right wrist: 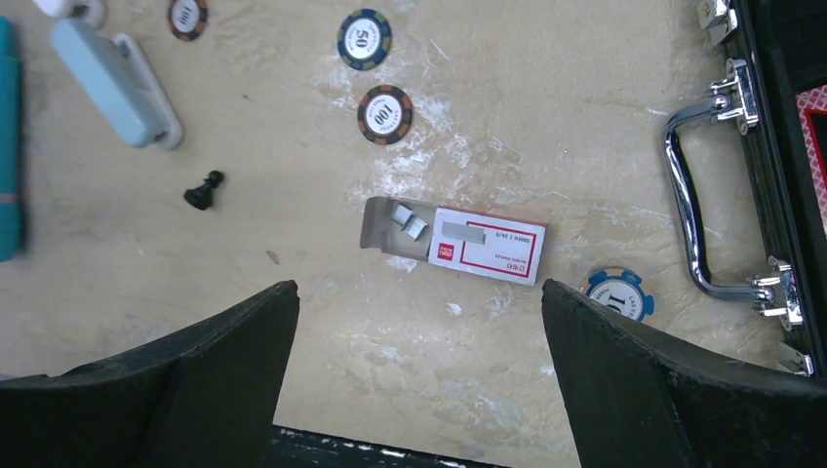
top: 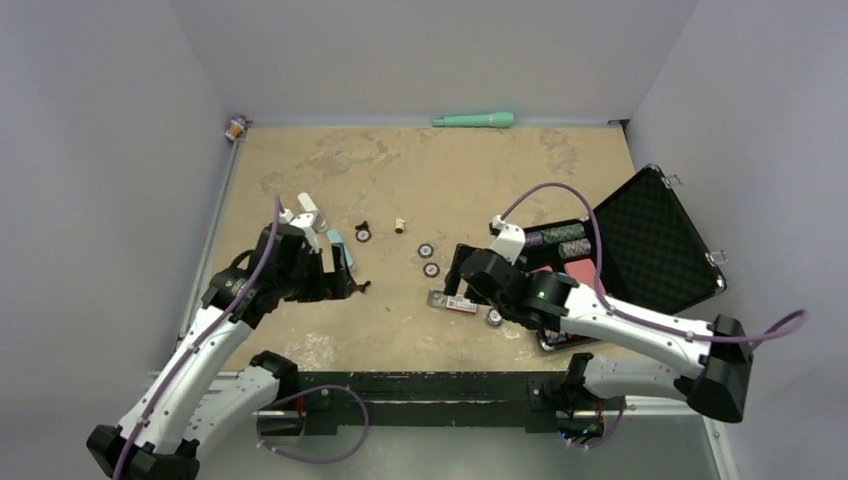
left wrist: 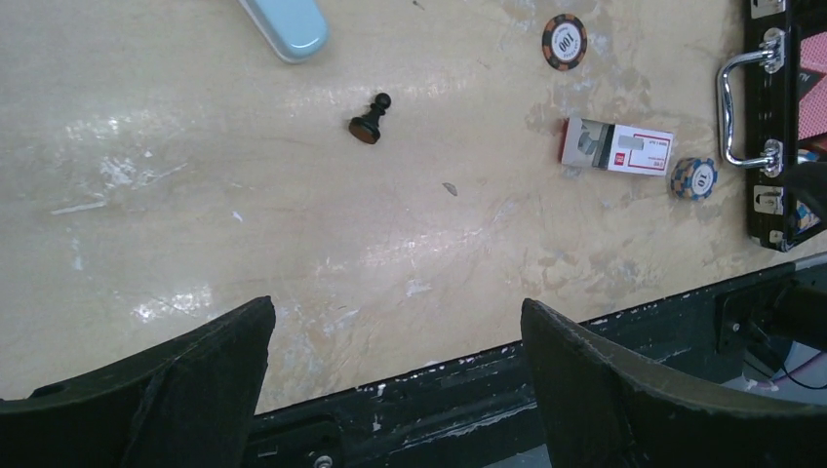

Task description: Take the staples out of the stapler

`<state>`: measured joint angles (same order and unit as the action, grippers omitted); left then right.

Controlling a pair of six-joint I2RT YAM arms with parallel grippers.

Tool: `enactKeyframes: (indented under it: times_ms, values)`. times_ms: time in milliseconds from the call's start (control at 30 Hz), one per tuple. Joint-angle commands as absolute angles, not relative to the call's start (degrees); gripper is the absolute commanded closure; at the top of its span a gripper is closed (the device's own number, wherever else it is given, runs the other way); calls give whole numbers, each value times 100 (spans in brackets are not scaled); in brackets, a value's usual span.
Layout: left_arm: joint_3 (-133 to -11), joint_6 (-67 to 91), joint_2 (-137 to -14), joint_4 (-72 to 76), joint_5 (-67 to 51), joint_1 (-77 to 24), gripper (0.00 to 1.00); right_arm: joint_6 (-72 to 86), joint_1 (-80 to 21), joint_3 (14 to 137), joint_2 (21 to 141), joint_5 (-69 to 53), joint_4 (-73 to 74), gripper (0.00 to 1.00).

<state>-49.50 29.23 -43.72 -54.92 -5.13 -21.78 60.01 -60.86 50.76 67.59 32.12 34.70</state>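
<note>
The short silvery staples [right wrist: 416,228] lie in the open left end of a small staple box [right wrist: 488,249] with a red-and-white label. The box lies flat on the table [right wrist: 585,117] right of centre, towards the near edge. The light blue stapler [right wrist: 107,83] lies well apart from them, farther left, with a black chess pawn [right wrist: 202,190] between the two. Nothing is touching the stapler.

The right gripper [right wrist: 419,292] hovers well above the box with its fingers spread wide and nothing between them. The left gripper [left wrist: 395,322] is equally wide and empty, hanging over bare table near the pawn, and is not working on anything.

With loose pieces lying in the box and both grippers empty, the unloading looks largely finished, possibly complete. From these views I cannot tell whether the stapler's magazine is shut or whether any strip remains inside it. A grey patch on the box label may be another strip or only print.

If anything is left to do, it is checking the stapler and backing the arms off.
</note>
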Motion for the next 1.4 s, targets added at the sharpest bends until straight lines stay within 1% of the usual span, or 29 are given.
enactKeyframes:
  times_ms: [0, 167, 433, 600, 1000, 1200, 1367]
  values:
    - [-4618, 3486, -4689, -4620, -380, -2697, 0, 5749, -6120, 4681, 5861, 3397, 2983, 1]
    - [-4413, 3864, -5465, -3758, -289, -3439, 3, 5386, -6126, 4519, 5253, 3174, 3122, 1]
    - [-4694, 4009, -6780, -2710, -181, -4334, 13, 5382, -6126, 4454, 5186, 3044, 3296, 3]
    - [-5172, 3968, -7582, -2595, -18, -4759, 20, 5407, -6120, 4427, 5169, 2955, 3239, 4]
    - [-5787, 3942, -9070, -2095, -36, -5015, 37, 5221, -6124, 4331, 4370, 2694, 3164, 4]
    - [-5968, 3917, -9484, -2022, -21, -5094, 42, 5231, -6126, 4303, 4366, 2605, 3167, 5]
    - [-6029, 3902, -9655, -2014, -26, -5092, 55, 5195, -6118, 4277, 4403, 2556, 3130, 5]
